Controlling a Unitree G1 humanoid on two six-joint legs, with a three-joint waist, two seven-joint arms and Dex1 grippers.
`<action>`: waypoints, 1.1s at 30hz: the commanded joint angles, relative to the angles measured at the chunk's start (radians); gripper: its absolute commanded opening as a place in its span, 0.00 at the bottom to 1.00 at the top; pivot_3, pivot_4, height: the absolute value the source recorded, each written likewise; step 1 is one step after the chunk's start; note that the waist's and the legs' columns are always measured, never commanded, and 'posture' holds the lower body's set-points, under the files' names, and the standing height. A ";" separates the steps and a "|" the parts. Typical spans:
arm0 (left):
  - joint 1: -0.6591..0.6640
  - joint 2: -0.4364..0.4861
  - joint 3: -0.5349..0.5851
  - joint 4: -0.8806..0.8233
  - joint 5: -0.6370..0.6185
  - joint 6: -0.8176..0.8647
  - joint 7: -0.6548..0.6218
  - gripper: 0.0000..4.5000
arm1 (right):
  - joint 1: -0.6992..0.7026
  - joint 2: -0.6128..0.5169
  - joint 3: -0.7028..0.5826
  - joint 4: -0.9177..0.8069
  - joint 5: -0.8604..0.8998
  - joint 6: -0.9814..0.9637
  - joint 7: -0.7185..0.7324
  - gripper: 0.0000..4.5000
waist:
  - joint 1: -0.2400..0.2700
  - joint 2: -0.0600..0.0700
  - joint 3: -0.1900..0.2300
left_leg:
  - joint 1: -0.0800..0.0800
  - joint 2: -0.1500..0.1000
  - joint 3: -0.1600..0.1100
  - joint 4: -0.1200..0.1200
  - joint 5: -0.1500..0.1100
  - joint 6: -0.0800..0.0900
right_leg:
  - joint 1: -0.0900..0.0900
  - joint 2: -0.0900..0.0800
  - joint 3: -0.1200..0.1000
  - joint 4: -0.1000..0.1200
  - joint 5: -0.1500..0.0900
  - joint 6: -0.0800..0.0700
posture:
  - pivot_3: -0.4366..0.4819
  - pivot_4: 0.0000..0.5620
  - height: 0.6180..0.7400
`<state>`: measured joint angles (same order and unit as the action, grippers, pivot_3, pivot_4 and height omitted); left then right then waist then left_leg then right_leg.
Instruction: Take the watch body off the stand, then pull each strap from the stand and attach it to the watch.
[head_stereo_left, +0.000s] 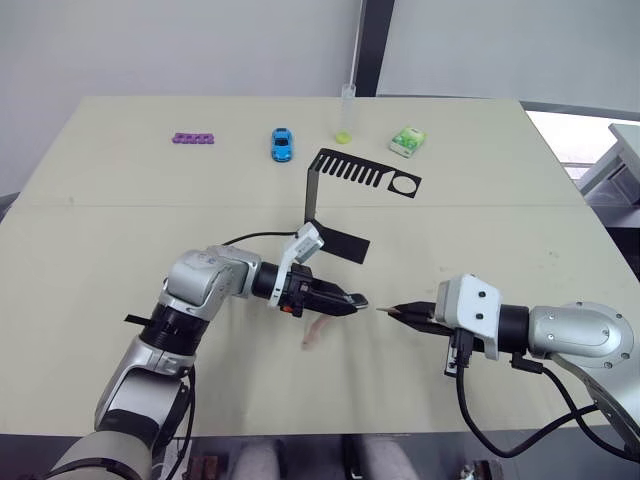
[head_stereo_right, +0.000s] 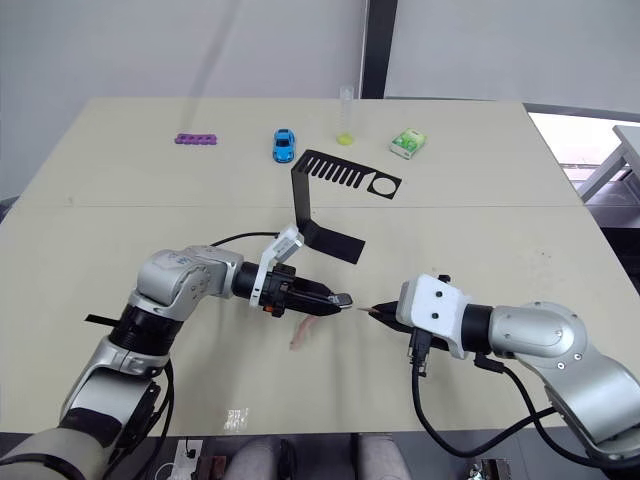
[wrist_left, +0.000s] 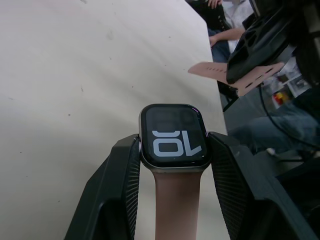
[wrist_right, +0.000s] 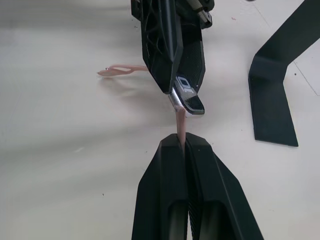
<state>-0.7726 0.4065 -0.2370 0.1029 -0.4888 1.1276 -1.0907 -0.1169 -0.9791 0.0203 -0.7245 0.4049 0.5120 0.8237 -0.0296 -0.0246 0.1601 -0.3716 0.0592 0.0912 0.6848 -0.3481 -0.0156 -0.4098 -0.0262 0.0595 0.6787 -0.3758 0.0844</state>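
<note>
- Left end effector (head_stereo_left: 352, 300) clamps the watch body (wrist_left: 173, 136) by its sides, above the worktop (head_stereo_left: 120, 230); one strap (head_stereo_left: 314, 333) is attached and hangs down.
- Right end effector (head_stereo_left: 388, 311) pinches the second strap (wrist_right: 180, 125), tip just beside the watch body.
- Stand (head_stereo_left: 335, 205) sits behind, well apart from both.

Both grippers (head_stereo_left: 357, 300) (head_stereo_left: 385, 311) apparently nearly tip-to-tip
</note>
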 joint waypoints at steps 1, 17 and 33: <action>-0.035 -0.018 0.042 0.020 -0.057 0.021 -0.009 0.36 | -0.014 -0.006 -0.001 -0.039 -0.057 -0.033 -0.006 0.00 | 0.000 0.000 0.000 | 0.000 0.000 0.000 0.000 0.000 0.000 | 0.000 0.000 0.000 0.000 0.000 0.000 | 0.48 0.27 1.00; -0.038 -0.011 0.053 0.018 -0.119 0.039 -0.021 0.36 | 0.002 0.062 -0.015 0.014 -0.190 -0.161 -0.006 0.00 | 0.000 0.000 0.000 | 0.000 0.000 0.000 0.001 0.000 0.000 | 0.000 0.000 0.000 0.001 0.000 0.000 | 0.48 0.27 1.00; -0.038 -0.041 0.072 0.028 -0.130 0.044 0.039 0.36 | -0.038 0.078 -0.006 0.006 -0.225 -0.168 -0.014 0.00 | 0.000 0.000 0.000 | 0.000 0.000 0.000 0.002 0.000 0.000 | 0.000 0.000 0.000 0.002 0.000 0.000 | 0.48 0.27 1.00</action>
<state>-0.8051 0.3785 -0.1748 0.1351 -0.6008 1.1757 -1.0630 -0.1407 -0.9115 0.0264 -0.6978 0.1840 0.3673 0.8201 -0.0294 -0.0246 0.1601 -0.3714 0.0592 0.0912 0.6866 -0.3480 -0.0158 -0.4101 -0.0264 0.0594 0.6809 -0.3758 0.0844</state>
